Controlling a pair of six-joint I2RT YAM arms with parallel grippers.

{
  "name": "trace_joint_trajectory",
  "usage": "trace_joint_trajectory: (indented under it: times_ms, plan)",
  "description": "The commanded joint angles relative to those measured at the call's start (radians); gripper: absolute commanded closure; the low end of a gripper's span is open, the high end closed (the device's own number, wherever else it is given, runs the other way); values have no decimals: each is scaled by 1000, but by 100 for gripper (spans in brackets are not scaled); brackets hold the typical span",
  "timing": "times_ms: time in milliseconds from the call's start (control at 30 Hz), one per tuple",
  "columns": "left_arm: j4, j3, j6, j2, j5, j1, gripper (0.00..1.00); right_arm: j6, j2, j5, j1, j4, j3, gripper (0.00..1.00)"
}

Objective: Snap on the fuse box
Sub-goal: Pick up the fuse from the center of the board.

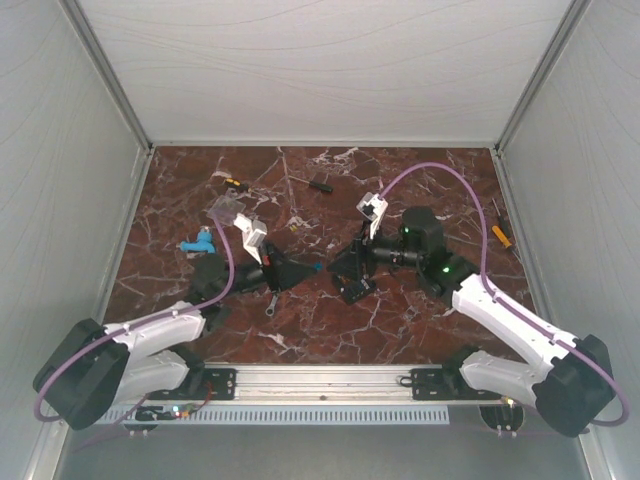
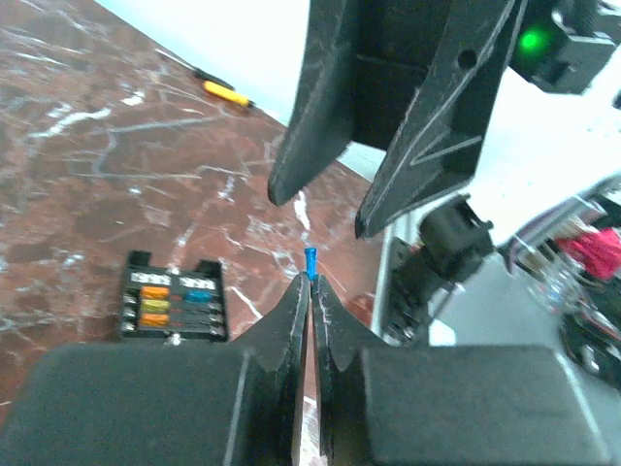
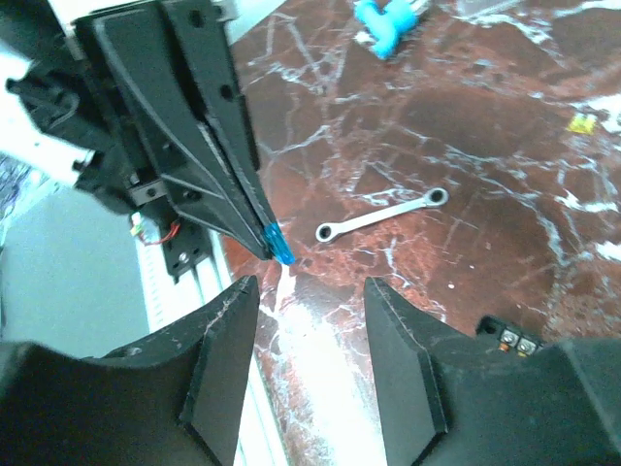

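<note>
The fuse box (image 2: pixel 173 299) is a small black box with orange, yellow and blue fuses in rows, and it lies open-side up on the marble. In the top view the fuse box (image 1: pixel 355 290) sits just below my right gripper (image 1: pixel 338 268). My left gripper (image 2: pixel 311 286) is shut on a small blue fuse (image 2: pixel 310 262), which sticks out past its tips. The right gripper (image 3: pixel 310 330) stands open and empty, facing the left one tip to tip a short way apart. The blue fuse (image 3: pixel 278 243) hangs just ahead of the right gripper's gap. Only a corner of the fuse box (image 3: pixel 514 340) shows in the right wrist view.
A small ratchet wrench (image 3: pixel 380 216) lies on the marble near the left arm. A light-blue plastic part (image 1: pixel 197 243) and a clear plastic piece (image 1: pixel 228 210) lie at the back left. Screwdrivers (image 1: pixel 232 183) (image 1: pixel 320 183) (image 1: pixel 500 235) are scattered at the back and right.
</note>
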Motion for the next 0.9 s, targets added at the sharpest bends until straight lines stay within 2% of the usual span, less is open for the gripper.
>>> trace_joint_trajectory:
  times_ms: [0,133,367,867]
  plan:
    - [29,44,-64,-19,221,10,100,-92,-18,-224,-10,-9,52,55]
    - [38,58,-89,-8,266,10,100,-94,3,-307,-10,-29,86,57]
    - [141,71,-157,37,318,9,100,-104,38,-355,-9,-50,102,61]
    - [177,85,-214,85,313,8,100,-145,72,-343,27,-96,122,77]
